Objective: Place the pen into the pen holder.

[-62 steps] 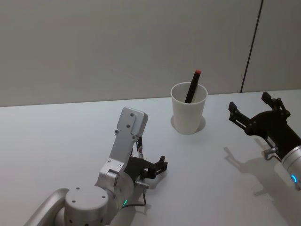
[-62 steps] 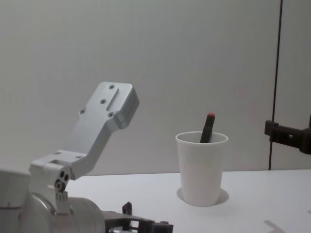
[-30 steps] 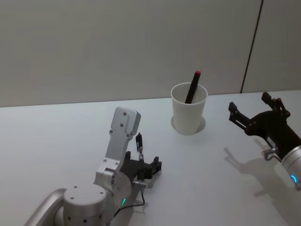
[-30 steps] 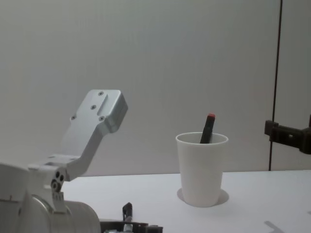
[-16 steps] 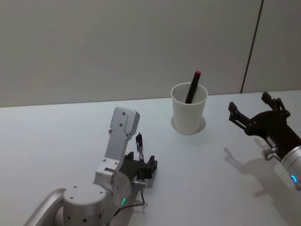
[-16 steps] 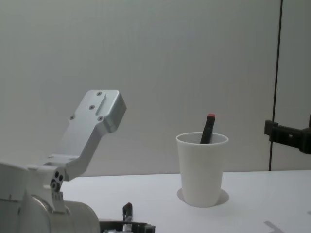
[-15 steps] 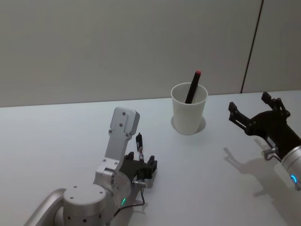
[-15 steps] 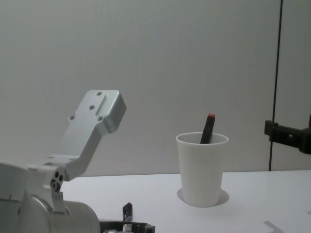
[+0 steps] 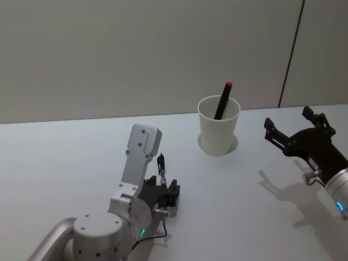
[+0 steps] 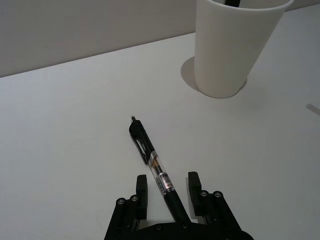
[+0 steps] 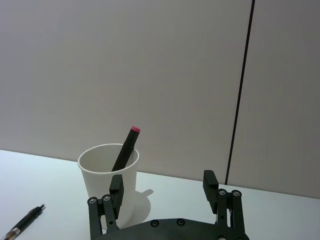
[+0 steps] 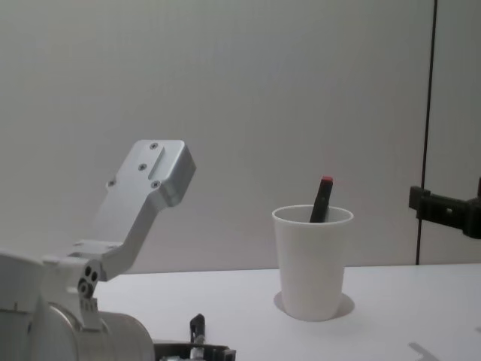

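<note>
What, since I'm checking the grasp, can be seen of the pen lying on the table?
The pen is slim, with a black clip end, a clear middle bearing a small label, and a black grip section. It lies flat on the white table, well apart from the cup. Its clip end points away from the left gripper. Its grip end runs between that gripper's open fingers, which straddle it with a gap on each side.

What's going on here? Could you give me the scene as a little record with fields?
Pen: lying flat on the table
Pen holder: white paper cup, upright, red-tipped marker leaning inside
Left end effector: open, low at the table, one finger each side of the pen
Right end effector: open, parked off to the holder's right, holding nothing
</note>
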